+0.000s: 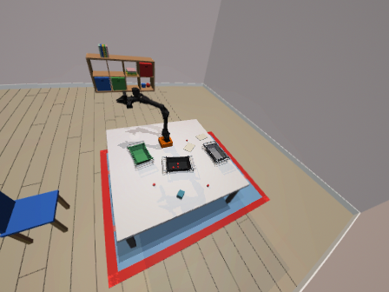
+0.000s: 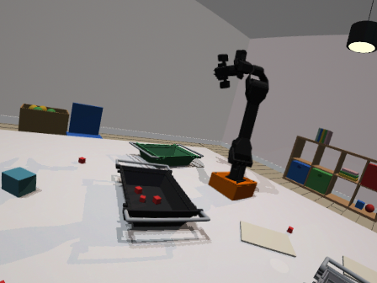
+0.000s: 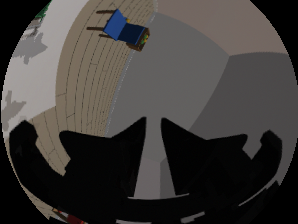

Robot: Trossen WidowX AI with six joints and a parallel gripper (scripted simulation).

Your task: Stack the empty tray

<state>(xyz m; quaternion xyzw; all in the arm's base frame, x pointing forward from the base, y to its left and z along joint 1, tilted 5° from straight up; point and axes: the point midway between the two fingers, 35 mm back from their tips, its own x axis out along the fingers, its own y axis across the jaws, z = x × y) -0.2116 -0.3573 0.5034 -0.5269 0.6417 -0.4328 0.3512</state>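
The loaded black tray [image 1: 186, 165] [image 2: 161, 213] stands mid-table with several red blocks [image 1: 174, 167] [image 2: 156, 200] inside. Its near wire bar [image 2: 168, 219] and far wire bar [image 2: 143, 164] are out over its ends. A green tray [image 1: 140, 154] [image 2: 166, 156] and a grey tray [image 1: 216, 152] lie to either side of it; both look empty. The grey tray's corner shows at the lower right in the exterior view. My gripper [image 1: 118, 100] [image 2: 216, 72] [image 3: 153, 120] is raised high above the table, away from all trays. Its fingers are nearly together with a narrow gap, nothing between them.
The arm's orange base [image 1: 165, 142] [image 2: 232, 185] stands behind the black tray. A teal cube [image 1: 181, 194] [image 2: 18, 182] and a few loose red cubes [image 1: 154, 184] [image 2: 82, 160] lie toward the front. Flat beige cards [image 1: 189, 147] [image 2: 267, 238] lie between the base and grey tray.
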